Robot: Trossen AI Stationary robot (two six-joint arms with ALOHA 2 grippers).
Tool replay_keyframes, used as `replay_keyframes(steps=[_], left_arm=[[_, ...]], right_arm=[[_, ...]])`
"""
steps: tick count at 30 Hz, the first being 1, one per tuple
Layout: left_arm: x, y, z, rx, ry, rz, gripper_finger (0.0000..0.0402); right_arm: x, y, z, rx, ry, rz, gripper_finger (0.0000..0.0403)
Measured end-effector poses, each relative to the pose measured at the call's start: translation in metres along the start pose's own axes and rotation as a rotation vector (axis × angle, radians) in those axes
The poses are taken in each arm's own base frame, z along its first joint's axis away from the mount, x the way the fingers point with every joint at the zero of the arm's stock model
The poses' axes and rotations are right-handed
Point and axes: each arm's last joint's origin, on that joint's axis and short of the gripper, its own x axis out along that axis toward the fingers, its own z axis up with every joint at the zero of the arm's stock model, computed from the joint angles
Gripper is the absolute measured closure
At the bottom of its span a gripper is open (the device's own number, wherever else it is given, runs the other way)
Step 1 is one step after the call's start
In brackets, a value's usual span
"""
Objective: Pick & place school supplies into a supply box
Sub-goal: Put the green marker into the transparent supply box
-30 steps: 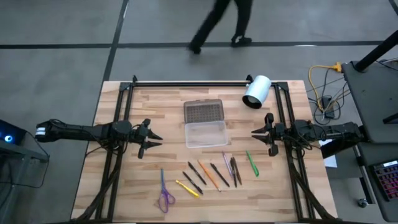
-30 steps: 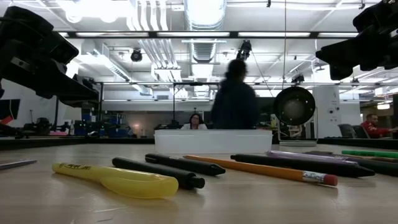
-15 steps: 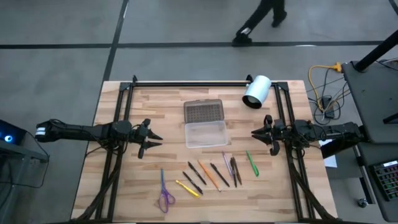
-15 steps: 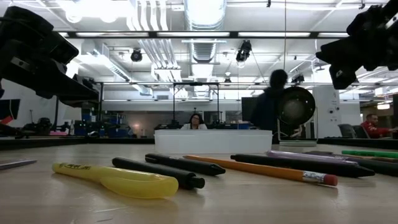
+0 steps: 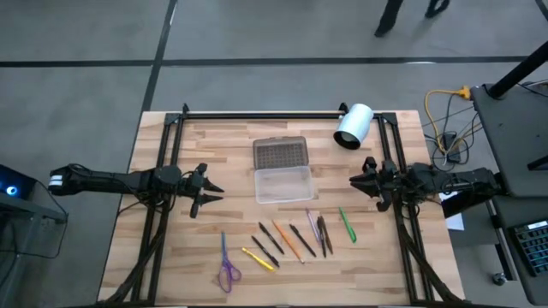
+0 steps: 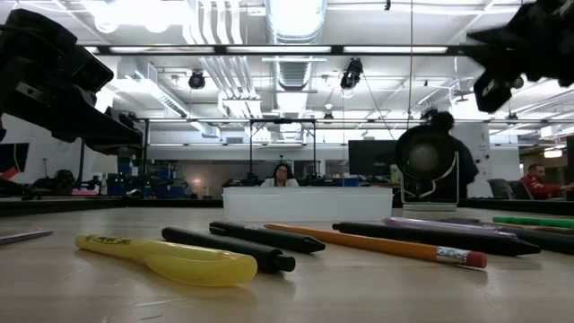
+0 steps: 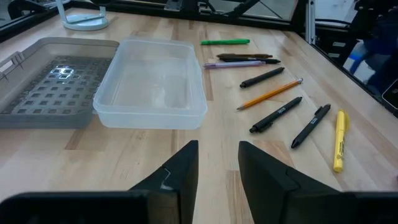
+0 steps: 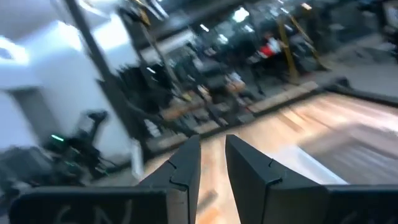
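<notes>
The supply box (image 5: 283, 184) is a clear case resting open side up mid-table, its grey gridded lid (image 5: 280, 153) lying flat on its far side; the left wrist view shows the box (image 7: 152, 84) and lid (image 7: 53, 81). Several pens and pencils (image 5: 291, 239) lie in a loose row near the near edge, a green pen (image 5: 346, 224) at the right end. Purple-handled scissors (image 5: 227, 267) lie left of them. My left gripper (image 5: 208, 190) hovers open, left of the box. My right gripper (image 5: 353, 182) hovers open, right of the box, above the table (image 6: 502, 63).
A white cylinder (image 5: 353, 127) lies on its side near the far right corner. Black frame rails (image 5: 163, 171) run along the table's left, right and far sides. Bare wood lies between each gripper and the box. A person sits in the room beyond (image 6: 282, 176).
My right gripper has rolled about its own axis and risen a little, drawing slightly toward the table's right edge. My left gripper has kept still. A person has walked from left to right past the far edge.
</notes>
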Motion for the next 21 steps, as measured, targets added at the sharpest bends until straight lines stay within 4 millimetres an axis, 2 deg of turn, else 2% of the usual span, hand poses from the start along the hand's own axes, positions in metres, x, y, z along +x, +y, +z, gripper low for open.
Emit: replay_keyframes(steps=[8, 16, 21], left_arm=[[0.000, 0.000, 0.000, 0.000, 0.000, -0.001, 0.0302], [0.000, 0.000, 0.000, 0.000, 0.000, 0.000, 0.0302], [0.000, 0.000, 0.000, 0.000, 0.000, 0.000, 0.0302]], right_arm=[[-0.005, 0.028, 0.048, -0.078, -0.066, 0.212, 0.0335], [-0.004, 0.044, 0.083, -0.110, -0.012, 0.169, 0.0335], [0.003, 0.049, 0.093, -0.118, 0.003, 0.162, 0.0335]])
